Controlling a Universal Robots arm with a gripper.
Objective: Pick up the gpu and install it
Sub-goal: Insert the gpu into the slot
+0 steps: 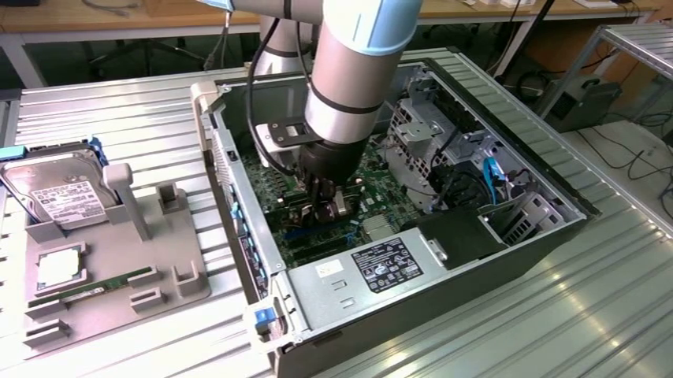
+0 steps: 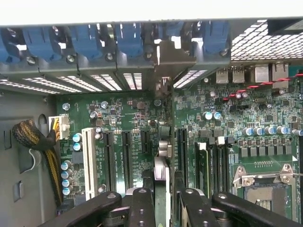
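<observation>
My arm [image 1: 347, 71]: silver-grey tube sections, a light blue joint cap, a black band, and a black cable alongside. Black gripper [image 1: 324, 206] with dark linkage bars fastened by silver screws.

My arm [image 1: 352, 71] reaches steeply down from above, wrist nearly vertical, with the gripper [image 1: 328, 206] pointing straight down. Its black fingers [image 2: 142, 208] are pinched together on the gpu [image 2: 162, 189].

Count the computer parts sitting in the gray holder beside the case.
3 in the gray holder: a hard drive farthest back, a CPU in the middle, a RAM stick in front. None seems hidden.
</observation>
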